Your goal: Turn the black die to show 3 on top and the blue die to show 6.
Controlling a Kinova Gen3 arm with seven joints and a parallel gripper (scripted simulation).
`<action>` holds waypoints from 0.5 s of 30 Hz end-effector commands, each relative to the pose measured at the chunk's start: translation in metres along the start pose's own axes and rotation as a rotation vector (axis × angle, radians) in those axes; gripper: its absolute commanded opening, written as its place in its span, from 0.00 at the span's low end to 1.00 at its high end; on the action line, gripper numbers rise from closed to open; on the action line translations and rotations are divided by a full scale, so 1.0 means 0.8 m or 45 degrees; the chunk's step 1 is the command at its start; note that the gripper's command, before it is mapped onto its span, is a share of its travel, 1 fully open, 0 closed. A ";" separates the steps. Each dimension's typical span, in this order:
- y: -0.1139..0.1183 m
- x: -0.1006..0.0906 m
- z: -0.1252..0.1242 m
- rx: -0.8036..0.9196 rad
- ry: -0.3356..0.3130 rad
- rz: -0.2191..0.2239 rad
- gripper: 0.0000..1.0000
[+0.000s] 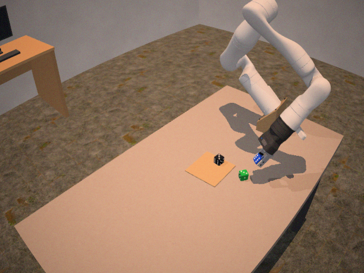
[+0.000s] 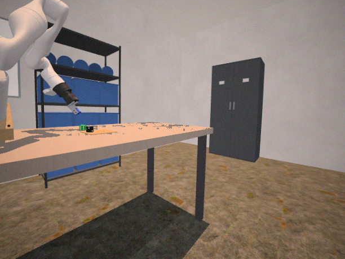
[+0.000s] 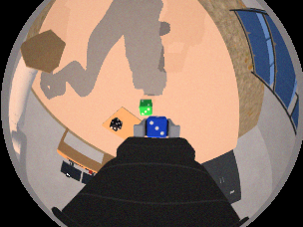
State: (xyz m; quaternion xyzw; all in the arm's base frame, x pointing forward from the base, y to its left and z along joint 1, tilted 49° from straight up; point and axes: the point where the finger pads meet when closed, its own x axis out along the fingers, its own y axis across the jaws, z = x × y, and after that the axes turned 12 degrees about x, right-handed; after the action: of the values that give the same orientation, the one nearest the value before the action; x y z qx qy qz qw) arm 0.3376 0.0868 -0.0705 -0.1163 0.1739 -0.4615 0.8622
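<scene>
My gripper (image 1: 260, 160) (image 2: 76, 111) (image 3: 156, 124) is shut on the blue die (image 1: 258, 158) (image 2: 78, 110) (image 3: 156, 126) and holds it tilted in the air, above the table to the right of the mat. The black die (image 1: 219, 159) (image 2: 89, 128) (image 3: 116, 121) lies on the orange mat (image 1: 204, 172) (image 2: 103, 131) (image 3: 127, 116) near its far corner. The green die (image 1: 243, 175) (image 2: 82, 127) (image 3: 146, 106) lies on the bare table just off the mat's right side, below and left of my gripper.
The table (image 1: 136, 218) (image 2: 86, 146) ends close to the right of the gripper. A wooden block (image 1: 270, 116) (image 2: 6, 124) (image 3: 42, 50) stands at the arm's base. A blue shelf rack (image 2: 86, 95) and a dark cabinet (image 2: 235, 109) stand beyond the table.
</scene>
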 end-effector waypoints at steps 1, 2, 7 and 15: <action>-0.004 -0.004 -0.016 -0.045 -0.118 0.033 0.57; -0.004 -0.004 -0.016 -0.046 -0.180 0.047 0.57; -0.004 -0.004 -0.017 -0.046 -0.400 0.097 0.57; -0.004 -0.004 -0.017 -0.046 -0.476 0.116 0.57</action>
State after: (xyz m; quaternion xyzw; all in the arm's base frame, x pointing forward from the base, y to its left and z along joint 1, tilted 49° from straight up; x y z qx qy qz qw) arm 0.3292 0.0889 -0.0784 -0.2013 0.0266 -0.3926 0.8970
